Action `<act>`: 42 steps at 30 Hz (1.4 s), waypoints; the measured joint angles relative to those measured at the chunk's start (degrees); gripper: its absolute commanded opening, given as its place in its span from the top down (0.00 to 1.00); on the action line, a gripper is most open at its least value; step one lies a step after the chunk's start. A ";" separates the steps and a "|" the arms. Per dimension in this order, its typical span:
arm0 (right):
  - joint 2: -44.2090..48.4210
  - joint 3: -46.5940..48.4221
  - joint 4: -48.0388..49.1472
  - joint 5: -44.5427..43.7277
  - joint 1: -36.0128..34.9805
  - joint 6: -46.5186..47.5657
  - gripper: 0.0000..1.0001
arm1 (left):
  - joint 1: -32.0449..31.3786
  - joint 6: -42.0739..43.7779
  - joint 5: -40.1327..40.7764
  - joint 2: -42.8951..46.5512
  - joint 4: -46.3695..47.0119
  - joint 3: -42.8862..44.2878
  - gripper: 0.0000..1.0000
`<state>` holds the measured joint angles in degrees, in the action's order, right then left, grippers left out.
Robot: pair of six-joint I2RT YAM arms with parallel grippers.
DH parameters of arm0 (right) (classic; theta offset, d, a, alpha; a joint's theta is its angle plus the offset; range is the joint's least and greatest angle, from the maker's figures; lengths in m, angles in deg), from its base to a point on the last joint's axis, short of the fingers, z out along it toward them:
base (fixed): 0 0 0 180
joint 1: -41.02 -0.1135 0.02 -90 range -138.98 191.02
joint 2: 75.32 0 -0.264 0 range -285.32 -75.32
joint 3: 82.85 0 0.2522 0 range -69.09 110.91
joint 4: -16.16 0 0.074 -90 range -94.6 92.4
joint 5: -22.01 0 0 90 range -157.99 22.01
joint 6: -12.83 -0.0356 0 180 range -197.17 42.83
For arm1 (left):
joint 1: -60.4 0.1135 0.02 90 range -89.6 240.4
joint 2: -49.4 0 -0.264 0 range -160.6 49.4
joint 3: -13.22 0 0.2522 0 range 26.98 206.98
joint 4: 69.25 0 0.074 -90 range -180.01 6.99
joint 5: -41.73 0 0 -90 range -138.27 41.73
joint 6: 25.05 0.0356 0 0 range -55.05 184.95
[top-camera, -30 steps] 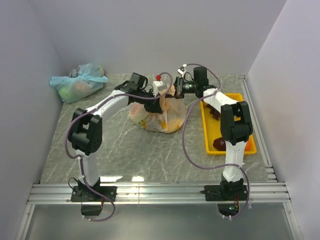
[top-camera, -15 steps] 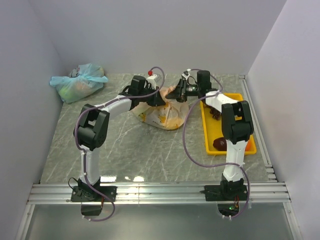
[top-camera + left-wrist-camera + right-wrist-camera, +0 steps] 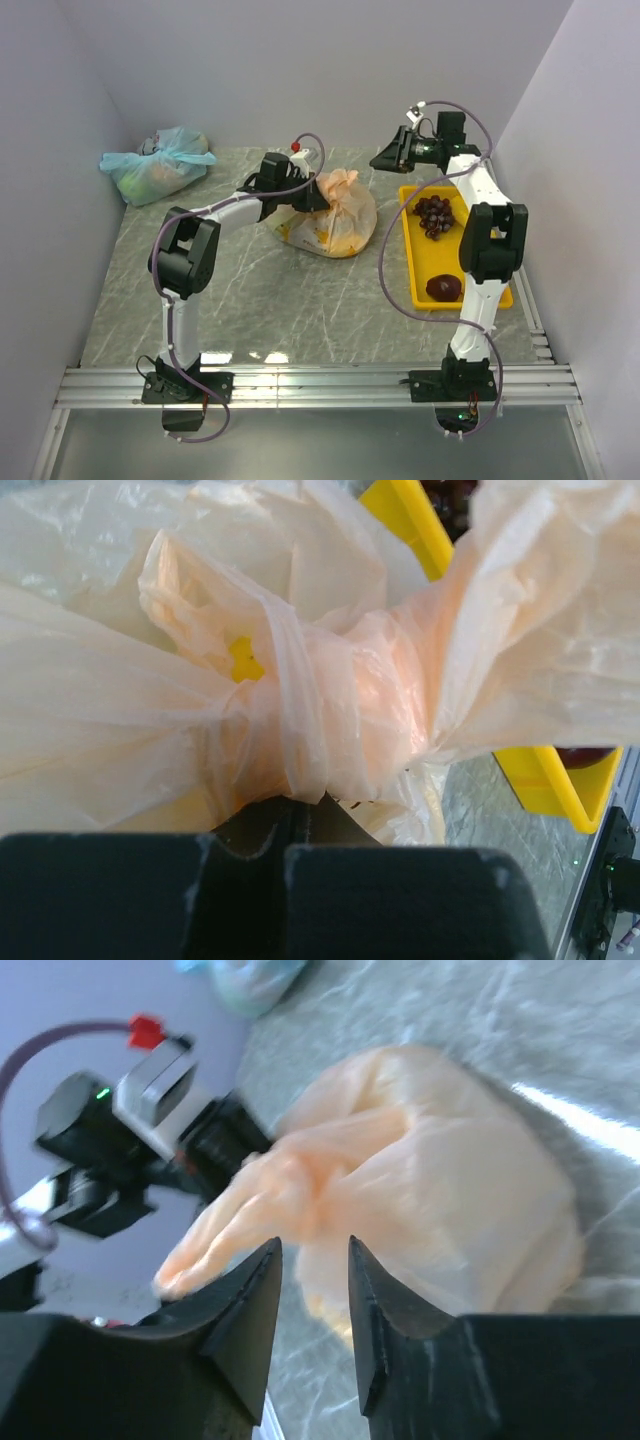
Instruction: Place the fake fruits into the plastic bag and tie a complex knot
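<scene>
The peach plastic bag (image 3: 335, 222) sits full at mid table, its handles bunched into a knot (image 3: 336, 182). My left gripper (image 3: 308, 199) is shut on a handle strand just left of the knot. In the left wrist view the jaws meet (image 3: 297, 818) under the twisted knot (image 3: 325, 730). My right gripper (image 3: 382, 160) is open and empty, raised to the right of the bag. In its wrist view its fingertips (image 3: 313, 1252) are apart in front of the bag (image 3: 450, 1200) and knot (image 3: 285, 1185). Purple grapes (image 3: 433, 213) and a dark maroon fruit (image 3: 443, 288) lie outside the bag.
The grapes and maroon fruit lie in a yellow tray (image 3: 408, 270) at the right. A tied pale blue-green bag (image 3: 157, 163) sits at the far left corner. Walls close the table on the left, back and right.
My right gripper has let go of the bag's handle, opened, and pulled up and to the right, away from the bag. My left gripper keeps its hold by the knot.
</scene>
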<state>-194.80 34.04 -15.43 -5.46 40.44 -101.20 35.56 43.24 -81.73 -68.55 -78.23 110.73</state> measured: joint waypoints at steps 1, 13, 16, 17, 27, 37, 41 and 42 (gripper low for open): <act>-1.22 1.38 -1.22 -1.46 -0.28 1.31 0.61 | -0.04 0.02 0.28 0.00 -0.15 -0.20 1.00; -9.33 4.70 -21.49 -9.03 -10.47 20.06 0.36 | -0.72 -1.79 1.20 0.00 -3.30 -0.37 1.00; -9.33 3.56 -24.09 -8.28 -10.84 22.80 0.34 | -0.31 -4.68 -1.20 -0.09 -2.10 -0.39 1.00; -9.31 2.78 -24.52 -7.80 -10.99 23.23 0.33 | -0.11 -6.05 -2.25 -0.09 -1.46 -0.50 1.00; -7.93 -5.86 -21.03 4.07 -15.02 15.87 0.24 | 3.65 -11.10 -9.84 0.48 1.25 -4.48 1.00; -4.70 -6.29 -18.62 4.87 -10.86 11.28 0.34 | 4.61 -5.51 -9.97 5.79 -6.01 -6.43 1.00; -0.09 -6.27 -17.51 -0.15 -6.36 13.75 0.28 | 4.42 -3.87 -7.61 6.16 -7.13 -7.52 1.00; 0.55 -6.27 -17.27 -1.42 -6.16 14.62 0.28 | 4.37 -3.80 -6.93 6.14 -7.61 -7.85 1.00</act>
<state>-194.26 27.77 -32.69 -6.89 34.28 -86.58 39.93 39.44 -88.65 -62.41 -85.84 102.88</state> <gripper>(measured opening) 0.710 0.012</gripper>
